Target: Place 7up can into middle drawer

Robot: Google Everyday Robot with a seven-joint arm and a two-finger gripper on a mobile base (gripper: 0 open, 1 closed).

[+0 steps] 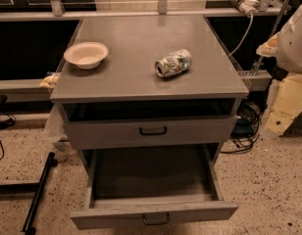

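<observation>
Though the right-edge gripper's (294,35) state seems unreadable, the dented 7up can (173,62) lies sideways.

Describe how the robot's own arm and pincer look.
Only a part shows at the right edge: the arm is a smooth, rounded white shell, and the pincer at its tip looks cream with an orange tinge. No markings or cables show on it.

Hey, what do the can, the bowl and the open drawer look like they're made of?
7up can: thin metal, likely aluminium, dented, with a shiny end. bowl: matte cream, perhaps plastic or paper; unclear. middle drawer: grey painted metal, by its flat matte sheen. The tool is partly in view.
</observation>
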